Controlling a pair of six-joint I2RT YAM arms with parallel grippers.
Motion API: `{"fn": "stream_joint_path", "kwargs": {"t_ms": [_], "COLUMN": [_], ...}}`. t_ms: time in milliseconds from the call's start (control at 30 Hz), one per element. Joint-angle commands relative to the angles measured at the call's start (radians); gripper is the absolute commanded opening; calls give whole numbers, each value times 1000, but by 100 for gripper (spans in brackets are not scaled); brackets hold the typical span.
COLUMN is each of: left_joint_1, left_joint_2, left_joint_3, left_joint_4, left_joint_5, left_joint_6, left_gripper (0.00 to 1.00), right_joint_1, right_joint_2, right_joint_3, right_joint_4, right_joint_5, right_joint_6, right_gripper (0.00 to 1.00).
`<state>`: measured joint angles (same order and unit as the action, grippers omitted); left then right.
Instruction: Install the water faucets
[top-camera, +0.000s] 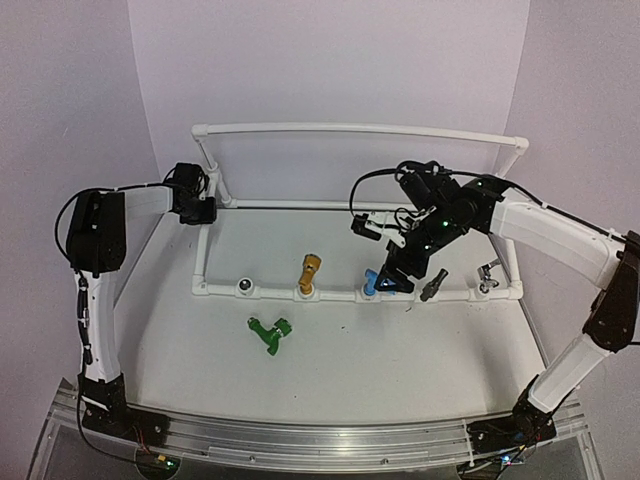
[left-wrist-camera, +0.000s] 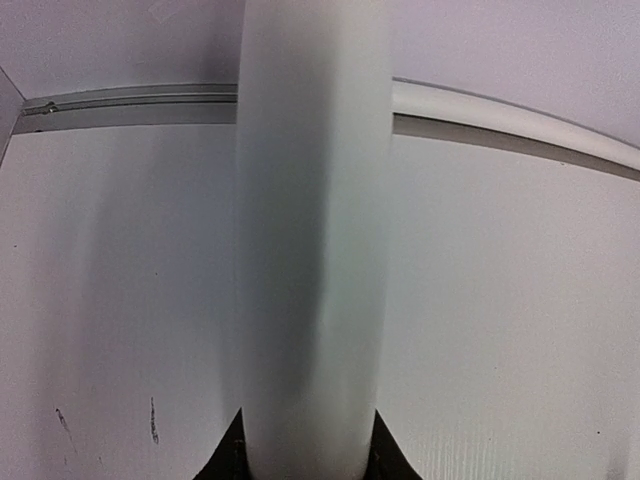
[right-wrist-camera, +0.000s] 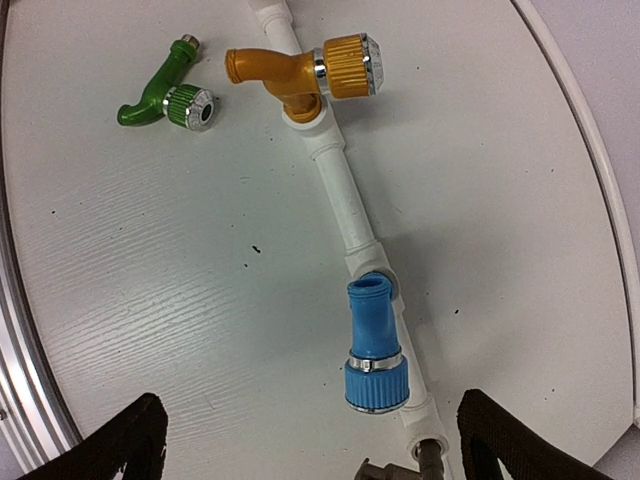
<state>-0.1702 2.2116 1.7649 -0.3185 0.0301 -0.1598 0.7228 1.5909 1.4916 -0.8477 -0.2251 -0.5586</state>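
Hovering above blue faucet (right-wrist-camera: 375, 345), right pincer (right-wrist-camera: 312, 450) splayed.

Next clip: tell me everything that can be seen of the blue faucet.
The blue faucet is a small, glossy, plastic-looking tap. It has a short tube with an open round mouth at one end, then a chrome ring and a wider blue knob at the other. It sits at a socket on the front rail of the white pipe frame, between the golden-orange faucet and the dark grey faucet. How far in it is seated is hidden. The right gripper hangs open above it, not touching.
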Motion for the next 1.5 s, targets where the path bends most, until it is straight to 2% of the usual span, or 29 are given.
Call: {"fn": "stream_joint_path", "kwargs": {"t_ms": [0, 467, 667, 1133, 1233, 1467], "left_joint_1": [-11, -90, -105, -202, -204, -203], "left_joint_2": [-85, -363, -467, -595, -566, -456], "left_joint_3": [-6, -205, -336, -594, -575, -355], "left_joint_4": [89, 145, 151, 130, 136, 83], "left_joint_5": [5, -110, -147, -293, -282, -330], "left_joint_6": [12, 25, -26, -125, -108, -11], "left_gripper": [3, 0, 0, 0, 0, 0], "right_joint_1": [-5, -5, -5, -5, -3, -3], "right_joint_2": [-22, -19, -28, -42, -40, -43], "right_joint_3": [-15, -24, -28, -17, -22, -24], "right_joint_4": [33, 58, 58, 59, 59, 59], "right_joint_5": [20, 5, 3, -39, -58, -68], "right_joint_6": [26, 46, 44, 33, 35, 42], "right_gripper": [98, 98, 98, 98, 98, 98]}}
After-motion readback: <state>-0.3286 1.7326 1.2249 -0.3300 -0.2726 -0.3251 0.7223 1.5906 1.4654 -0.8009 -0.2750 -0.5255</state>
